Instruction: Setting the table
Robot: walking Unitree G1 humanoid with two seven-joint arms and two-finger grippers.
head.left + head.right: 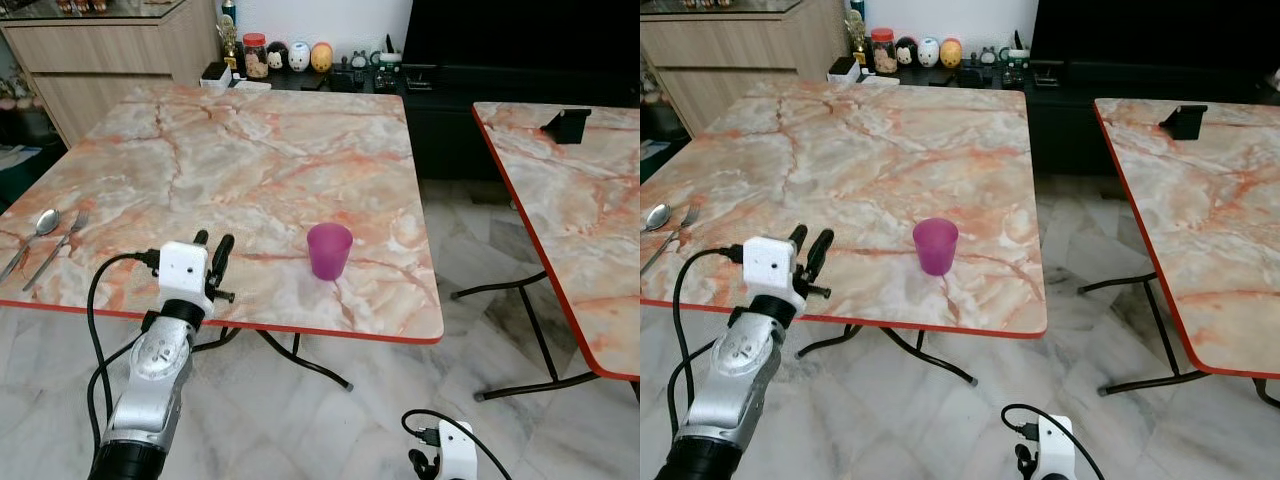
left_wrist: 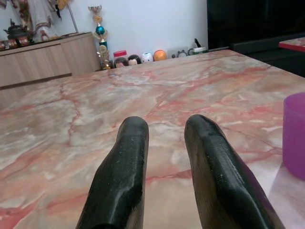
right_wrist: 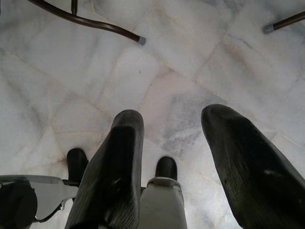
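A wide marble-patterned counter (image 1: 250,150) with a red edge spreads ahead of the robot, and a second counter (image 1: 590,210) of the same pattern stands at three o'clock across a strip of pale tiled floor (image 1: 470,330). At twelve o'clock beyond the near counter, a wooden cabinet (image 1: 110,50) and a dark low shelf carry small jars and figurines (image 1: 290,55). The left tool (image 1: 211,248) hovers over the counter's near edge, its two black fingers (image 2: 121,176) slightly parted and grasping nothing. A purple cup (image 1: 329,250) stands upright near that edge, just at three o'clock of the left tool and apart from it. A spoon (image 1: 40,228) and a fork (image 1: 62,245) lie side by side at nine o'clock. The right tool (image 3: 186,162) hangs low over the floor, fingers spread and released.
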